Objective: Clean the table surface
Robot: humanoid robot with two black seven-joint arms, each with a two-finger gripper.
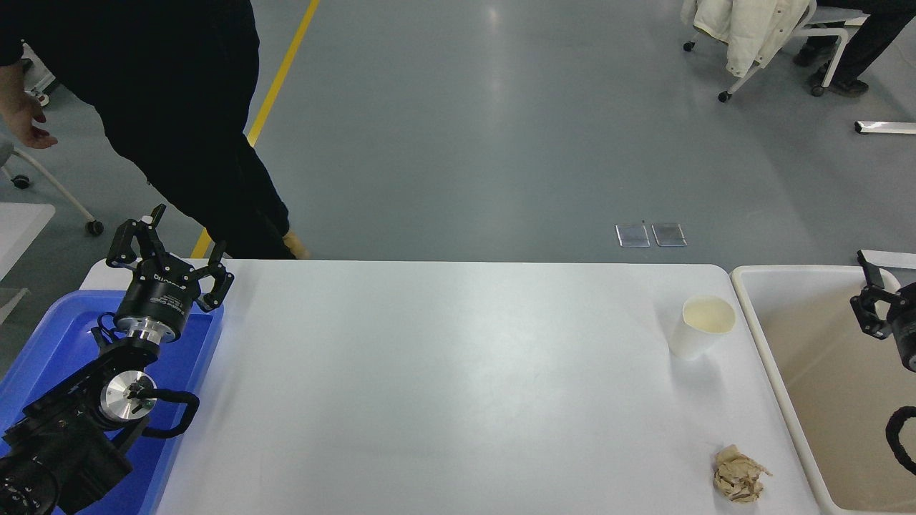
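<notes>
The white table surface (444, 386) fills the middle of the head view. On it, near the right end, a white paper cup (701, 327) stands upright, and a crumpled brown paper ball (739, 474) lies by the front right corner. My left gripper (170, 242) is parked open and empty above the blue tray at the lower left. Only part of my right gripper (879, 306) shows at the right edge, over the cream bin. It is well to the right of the cup and apart from it.
A blue tray (50, 343) sits under the left arm at the table's left end. A cream-coloured bin (809, 372) adjoins the right end. A person in black (164, 107) stands beyond the far left corner. Chairs stand further back on the grey floor.
</notes>
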